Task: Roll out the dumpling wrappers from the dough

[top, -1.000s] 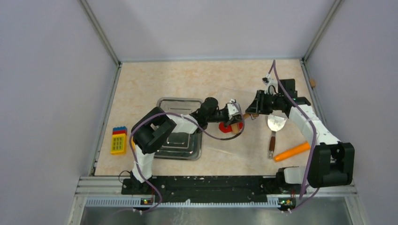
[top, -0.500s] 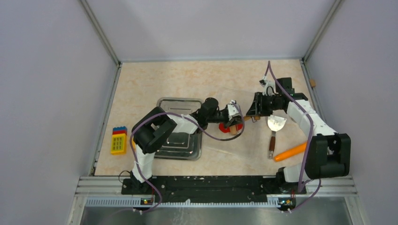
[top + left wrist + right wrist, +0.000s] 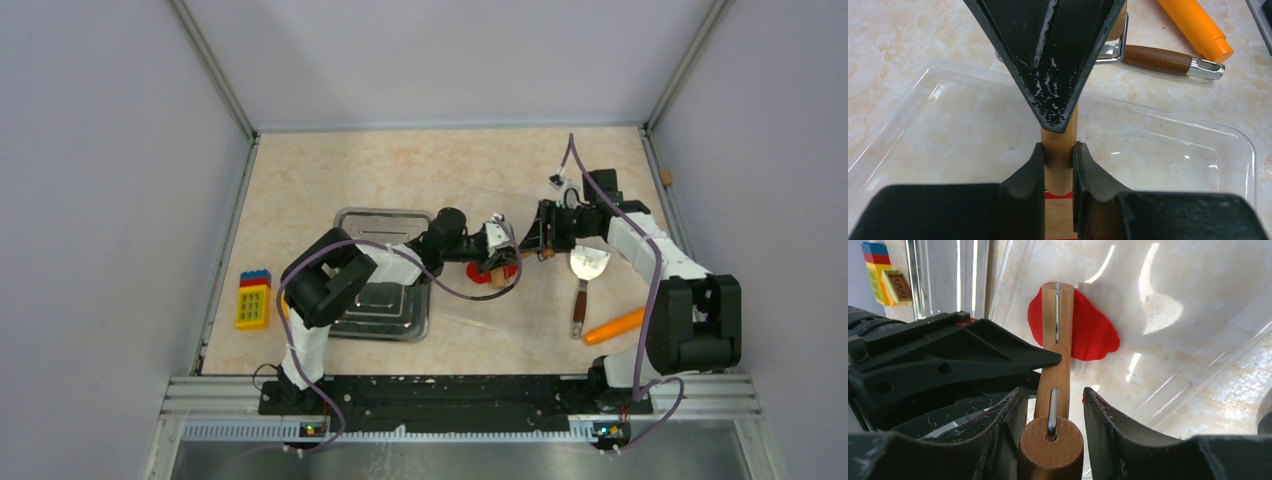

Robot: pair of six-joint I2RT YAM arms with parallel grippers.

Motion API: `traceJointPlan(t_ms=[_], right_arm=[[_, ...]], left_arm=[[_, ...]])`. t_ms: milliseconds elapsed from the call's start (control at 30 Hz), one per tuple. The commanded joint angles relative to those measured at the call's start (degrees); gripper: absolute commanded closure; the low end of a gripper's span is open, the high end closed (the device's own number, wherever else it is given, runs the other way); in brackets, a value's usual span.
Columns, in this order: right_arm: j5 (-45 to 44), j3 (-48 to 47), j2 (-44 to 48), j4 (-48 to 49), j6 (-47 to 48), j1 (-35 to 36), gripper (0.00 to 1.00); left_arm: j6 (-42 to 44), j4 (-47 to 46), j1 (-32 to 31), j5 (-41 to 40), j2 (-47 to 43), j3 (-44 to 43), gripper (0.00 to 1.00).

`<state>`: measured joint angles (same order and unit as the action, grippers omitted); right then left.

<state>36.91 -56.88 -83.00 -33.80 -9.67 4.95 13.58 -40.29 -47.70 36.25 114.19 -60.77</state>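
Overhead, the beige marbled table (image 3: 400, 170) is seen enclosed by pale grey walls (image 3: 120, 150), with a metal tray (image 3: 385, 300), toy blocks (image 3: 253, 298), a spatula (image 3: 585, 265) and an orange plastic tube laid on it. Only in the wrist views is the grip made plain: the left gripper (image 3: 1058, 150) is clamped on the wooden rolling pin (image 3: 1055, 370), while the right gripper (image 3: 1054, 392) has its jaws apart either side of the handle end. The dough (image 3: 1093, 330), a flattened red sheet, is pressed under the pin on a clear plastic tray (image 3: 948, 125).
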Motion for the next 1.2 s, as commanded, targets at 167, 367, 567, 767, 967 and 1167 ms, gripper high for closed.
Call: traceJointPlan(t_ms=[167,367,567,767,967,1167], right_arm=[[0.33,0.46,0.12,0.98,1.4,1.09,0.9],[3.75,-3.8,0.51,-1.06,4.22,0.11,1.0],[4.96,-6.53,2.15,-3.09,4.14,-0.57,1.0],[3.97,-4.12,4.29,0.21,-0.52,-0.6,1.0],[2.92,-3.74,4.07,2.48,-4.02,-0.64,1.0],[1.99,-2.99,2.07,3.1,-9.03,-0.6,1.0]], left_arm=[[-0.31,-2.3,-0.46,1.75,-0.13,-2.53,1.0],[-3.23,0.43,0.99,-1.31,-4.78,-1.17,0.62],[-9.83,15.65,4.93,-4.72,-19.94,0.08,0.5],[-22.04,34.22,11.18,-14.1,-19.27,-3.26,0.52],[-32.82,50.44,15.6,-12.77,-7.08,-15.94,0.59],[-38.96,47.61,15.78,-18.23,-3.76,-15.4,0.61]])
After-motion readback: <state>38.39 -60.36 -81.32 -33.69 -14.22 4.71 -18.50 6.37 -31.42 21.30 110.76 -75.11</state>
